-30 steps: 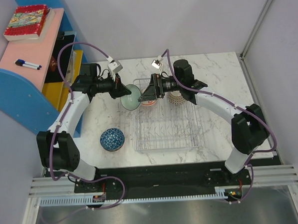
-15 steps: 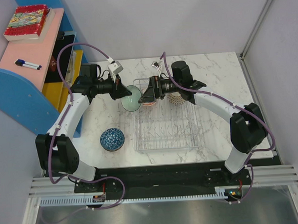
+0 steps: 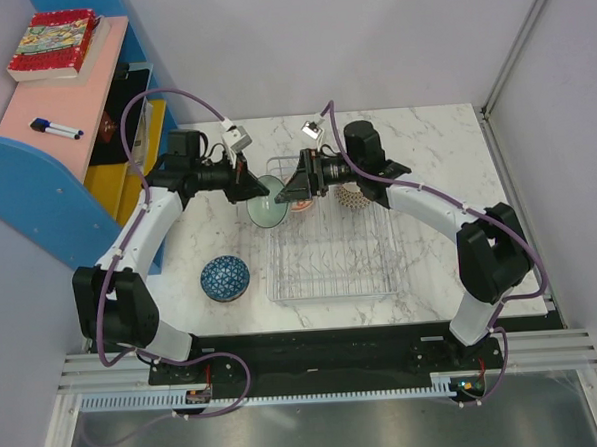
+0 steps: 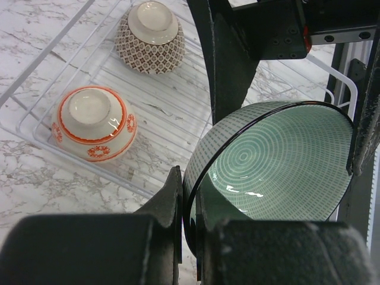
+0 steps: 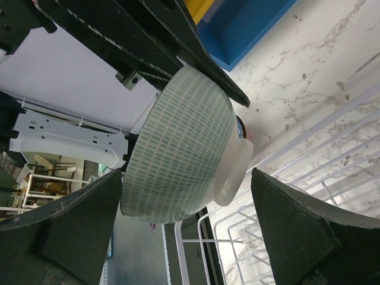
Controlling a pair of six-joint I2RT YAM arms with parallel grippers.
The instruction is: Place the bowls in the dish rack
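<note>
My left gripper (image 3: pixel 254 189) is shut on the rim of a green patterned bowl (image 3: pixel 265 210) and holds it on edge, lifted at the far left corner of the silver wire dish rack (image 3: pixel 332 254). In the left wrist view the fingers (image 4: pixel 172 190) pinch the bowl's rim (image 4: pixel 279 160). My right gripper (image 3: pixel 288 192) is open, its fingers wide apart on either side of the bowl's outside (image 5: pixel 178 142), not touching it. An orange-banded bowl (image 4: pixel 94 123) and a brown patterned bowl (image 4: pixel 151 37) lie upside down in the rack. A blue bowl (image 3: pixel 224 277) sits on the table left of the rack.
A blue and pink shelf unit (image 3: pixel 63 126) stands at the left edge with a book (image 3: pixel 53 43) and a marker (image 3: pixel 55 127) on top. White walls close in the back and right of the marble table (image 3: pixel 435 156).
My left gripper has shifted slightly right and nearer with the green bowl. The right gripper has stayed open beside the bowl, turning a little.
</note>
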